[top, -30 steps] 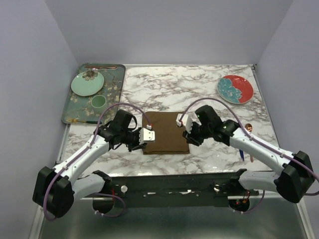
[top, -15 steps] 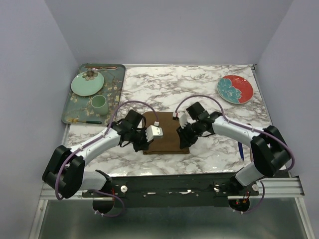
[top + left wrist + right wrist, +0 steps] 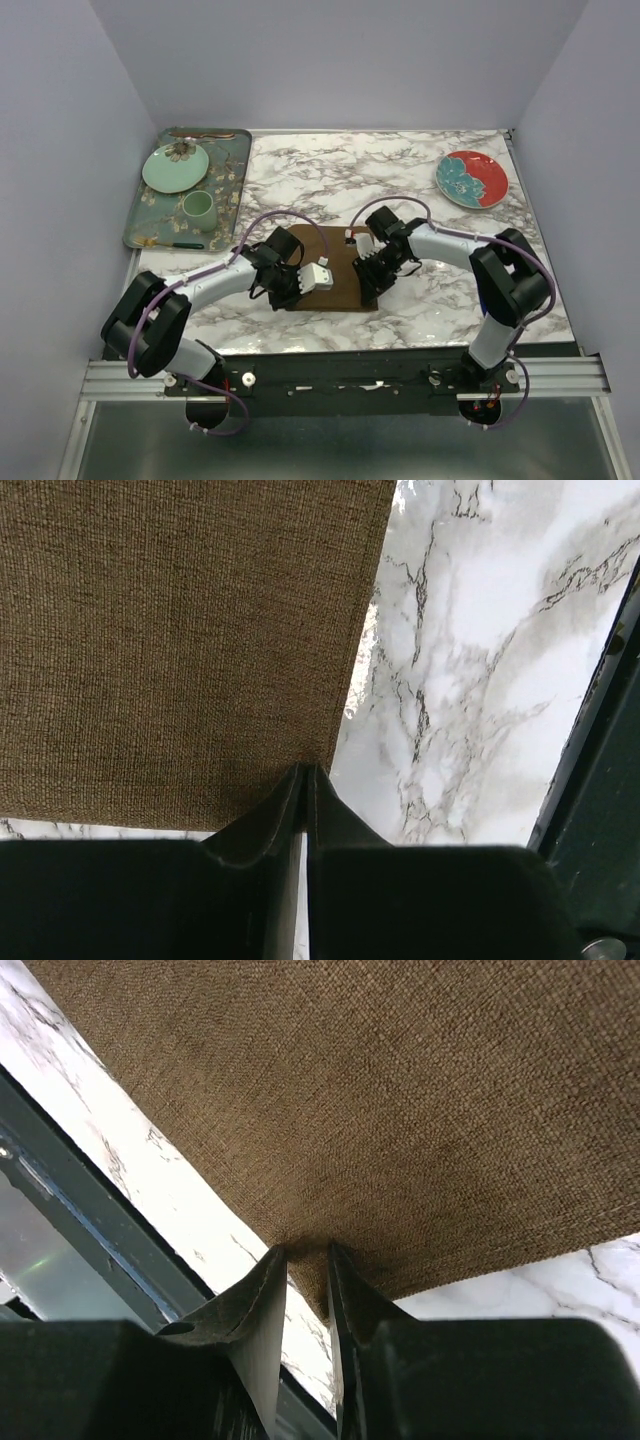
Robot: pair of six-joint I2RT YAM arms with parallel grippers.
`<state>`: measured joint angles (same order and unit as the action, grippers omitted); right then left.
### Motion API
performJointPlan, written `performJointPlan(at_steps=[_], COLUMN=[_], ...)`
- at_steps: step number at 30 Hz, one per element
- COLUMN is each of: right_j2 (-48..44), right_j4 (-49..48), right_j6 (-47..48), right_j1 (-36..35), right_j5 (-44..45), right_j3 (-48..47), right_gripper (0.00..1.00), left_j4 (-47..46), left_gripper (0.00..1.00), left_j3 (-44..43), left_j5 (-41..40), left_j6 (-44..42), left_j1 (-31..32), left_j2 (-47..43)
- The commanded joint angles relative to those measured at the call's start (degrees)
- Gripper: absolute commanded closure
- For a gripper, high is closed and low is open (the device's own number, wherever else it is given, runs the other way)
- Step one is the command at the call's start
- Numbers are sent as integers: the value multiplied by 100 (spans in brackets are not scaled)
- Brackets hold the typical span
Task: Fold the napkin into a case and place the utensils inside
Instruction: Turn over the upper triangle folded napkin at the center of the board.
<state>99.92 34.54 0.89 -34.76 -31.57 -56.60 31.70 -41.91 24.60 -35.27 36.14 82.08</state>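
The brown napkin (image 3: 335,262) lies flat on the marble table, near the front edge. My left gripper (image 3: 291,296) sits at its near left corner. In the left wrist view the jaws (image 3: 305,772) are shut on the corner of the napkin (image 3: 180,640). My right gripper (image 3: 366,290) sits at the near right corner. In the right wrist view it (image 3: 306,1252) is shut on a pinched-up fold of the napkin (image 3: 400,1110). The utensils on the right hardly show in any view; my right arm covers the table's right edge.
A dark green floral tray (image 3: 150,228) at the back left holds a mint plate (image 3: 175,167) and a mint cup (image 3: 199,206). A red and teal plate (image 3: 471,178) sits at the back right. The table's front rail (image 3: 340,350) runs just in front of both grippers.
Both grippers have moved from the napkin's sides to its near corners and lowered onto the cloth. Both forearms have swung in towards the middle.
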Motion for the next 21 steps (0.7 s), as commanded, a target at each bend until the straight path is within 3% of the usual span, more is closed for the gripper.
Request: performJointPlan(at_steps=[1, 4, 8, 12, 21], right_j2=[72, -218, -701, -1044, -518], right_j4=[684, 904, 897, 703, 589], right_j6=[315, 658, 1123, 1440, 1809], right_j1=[40, 40, 40, -4, -268], right_j5=[317, 537, 644, 679, 1135], right_j3=[-404, -580, -581, -431, -484], right_gripper=[69, 68, 64, 61, 61], left_j4=[433, 442, 521, 302, 319], left_gripper=[77, 72, 70, 67, 66], left_j3=[96, -159, -956, -1494, -2453], left_j5=[-369, 106, 563, 617, 238], left_j6=[-218, 150, 547, 784, 1153], left_j1=[16, -142, -835, -1372, -1496], left_j2=[-244, -833, -844, -388, 843])
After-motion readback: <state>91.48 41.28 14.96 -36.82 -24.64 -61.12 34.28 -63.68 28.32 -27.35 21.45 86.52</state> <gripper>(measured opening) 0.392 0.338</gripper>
